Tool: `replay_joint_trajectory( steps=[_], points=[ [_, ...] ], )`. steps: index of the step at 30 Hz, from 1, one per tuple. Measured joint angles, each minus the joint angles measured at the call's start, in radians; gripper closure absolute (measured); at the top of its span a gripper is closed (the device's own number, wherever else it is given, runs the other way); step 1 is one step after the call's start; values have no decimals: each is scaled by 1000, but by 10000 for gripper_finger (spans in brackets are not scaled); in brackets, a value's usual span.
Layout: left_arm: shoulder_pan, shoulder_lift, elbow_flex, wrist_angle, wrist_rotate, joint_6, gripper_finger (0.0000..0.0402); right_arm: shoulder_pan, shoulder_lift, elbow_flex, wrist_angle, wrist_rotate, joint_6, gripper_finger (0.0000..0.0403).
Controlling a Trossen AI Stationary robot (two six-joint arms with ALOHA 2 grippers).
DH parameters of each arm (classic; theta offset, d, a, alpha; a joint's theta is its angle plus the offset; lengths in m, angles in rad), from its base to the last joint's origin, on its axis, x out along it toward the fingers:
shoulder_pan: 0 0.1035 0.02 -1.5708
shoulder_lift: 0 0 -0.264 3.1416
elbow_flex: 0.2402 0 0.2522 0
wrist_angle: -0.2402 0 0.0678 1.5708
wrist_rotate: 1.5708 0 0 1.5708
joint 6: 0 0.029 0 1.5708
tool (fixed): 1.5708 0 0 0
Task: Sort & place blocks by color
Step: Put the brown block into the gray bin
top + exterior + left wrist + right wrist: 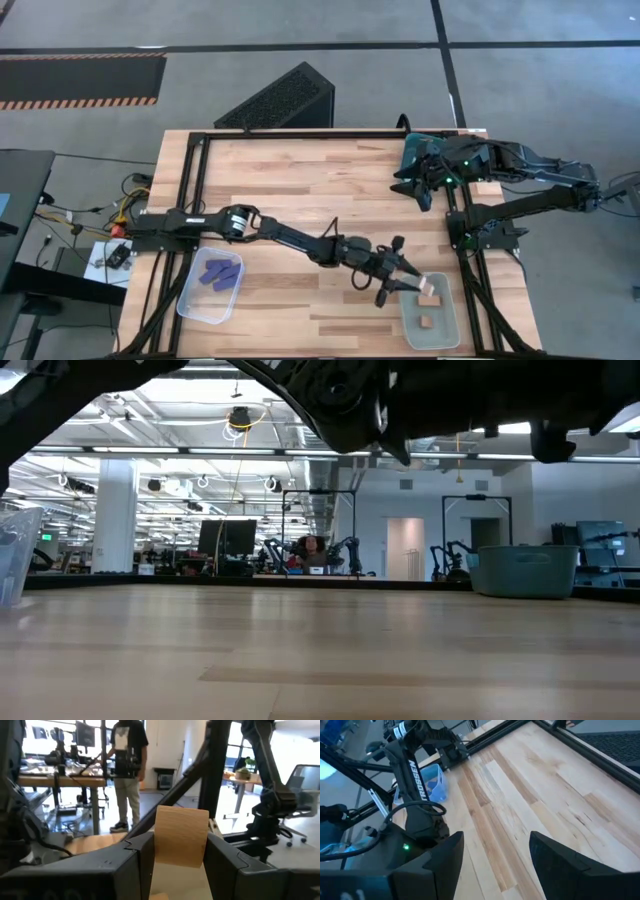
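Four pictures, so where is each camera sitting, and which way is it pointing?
High view: above, facing straight down; both arms, table, left pincer over a clear bin.
Low view: at tabletop height, facing the room; dark arm parts overhead.
Left wrist view: on the left arm; its fingers grip a tan block.
Right wrist view: on the right arm; open fingers, tabletop beyond.
Shared: the bin of blue blocks shows in high and right wrist views.

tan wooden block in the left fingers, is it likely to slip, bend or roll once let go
The tan wooden block looks rigid, so bending seems unlikely. Its flat faces sit squarely between the left gripper fingers, so slipping seems unlikely. With square edges it should land flat in the clear bin rather than roll.
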Motion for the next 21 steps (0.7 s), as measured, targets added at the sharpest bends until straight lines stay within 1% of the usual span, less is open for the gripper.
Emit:
replay_joint_trajectory(
  steps=[3, 7, 9, 16, 21],
  points=[
    [1, 8, 10, -11, -3, 7, 286, 3, 0, 0, -4, 0, 7, 154],
    [0, 8, 11, -105, -22, 53, 286, 10, 0, 0, -3, 0, 15, 154],
    [0, 9, 11, -126, -28, 71, 286, 10, 0, 0, -3, 0, 15, 154],
    [0, 9, 11, -124, -60, 76, 286, 10, 0, 0, -2, 0, 19, 154],
    [0, 9, 11, -124, -62, 63, 285, 10, 0, 0, -2, -1, 19, 154]
  ],
)
